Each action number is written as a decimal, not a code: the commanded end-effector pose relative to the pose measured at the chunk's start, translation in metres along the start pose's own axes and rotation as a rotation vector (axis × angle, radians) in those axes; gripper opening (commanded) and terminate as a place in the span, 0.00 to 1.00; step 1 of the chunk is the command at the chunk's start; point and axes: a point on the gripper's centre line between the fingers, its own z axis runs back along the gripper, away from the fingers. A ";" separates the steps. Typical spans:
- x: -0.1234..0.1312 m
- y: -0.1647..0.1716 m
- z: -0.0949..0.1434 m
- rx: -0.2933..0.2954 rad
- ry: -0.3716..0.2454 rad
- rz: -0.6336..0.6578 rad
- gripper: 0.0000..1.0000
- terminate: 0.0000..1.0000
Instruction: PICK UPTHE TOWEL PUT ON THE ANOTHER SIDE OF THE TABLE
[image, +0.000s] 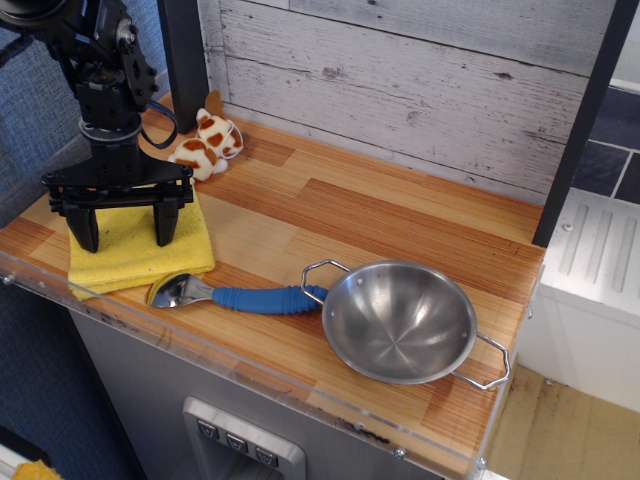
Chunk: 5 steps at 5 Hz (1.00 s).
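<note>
The yellow towel (135, 250) lies flat at the left end of the striped wood table (330, 210), near the front edge. My black gripper (126, 238) hangs straight down over the towel's middle. Its two fingers are spread wide apart, with the tips at or just above the cloth. It holds nothing. The arm hides the towel's back part.
A white-and-brown plush toy (205, 145) lies behind the towel by a black post (185, 60). A blue-handled spoon (235, 295) lies just right of the towel's front corner. A steel bowl (400, 320) stands at the front right. A plank wall runs along the back.
</note>
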 end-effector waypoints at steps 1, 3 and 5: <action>-0.009 -0.016 -0.002 -0.041 -0.009 -0.003 1.00 0.00; -0.013 -0.048 0.003 -0.097 -0.013 -0.041 1.00 0.00; -0.026 -0.102 0.009 -0.150 -0.013 -0.155 1.00 0.00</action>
